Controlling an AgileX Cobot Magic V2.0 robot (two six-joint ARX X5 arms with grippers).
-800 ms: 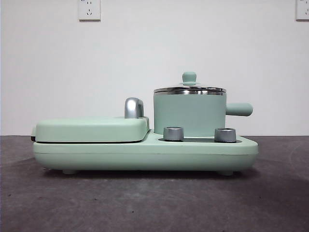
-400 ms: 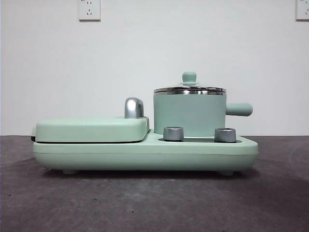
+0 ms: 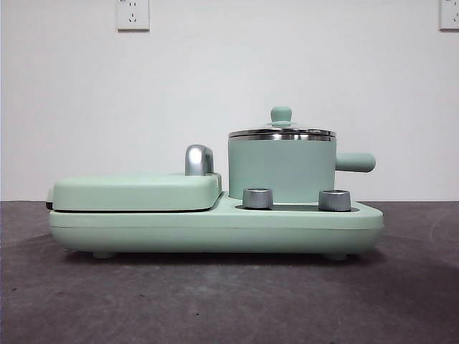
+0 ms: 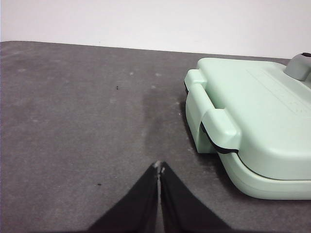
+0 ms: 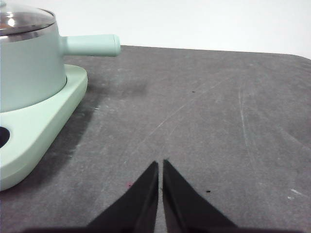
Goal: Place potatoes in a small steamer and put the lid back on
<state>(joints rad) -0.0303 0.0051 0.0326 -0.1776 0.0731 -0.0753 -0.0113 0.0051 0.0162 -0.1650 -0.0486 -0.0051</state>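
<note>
Left gripper (image 4: 159, 167): jaws closed tip to tip, nothing between them. It hangs over bare dark table (image 4: 73, 121), beside the end of the griddle cover (image 4: 252, 121), not touching it.

Right gripper (image 5: 160, 165): jaws nearly together with a thin slit between the tips, holding nothing. It is over the table on the handle side of the appliance base (image 5: 34, 131).

Base front edge: two chrome dials (image 3: 258, 198).

Behind the dials, the small steamer (image 3: 281, 169) stands upright on the base, with its side handle (image 3: 355, 162) pointing away from the griddle cover.

The lid (image 3: 281, 132) sits level on the steamer rim, knob up.

No potato is visible in any view; the steamer's contents cannot be determined.
</note>
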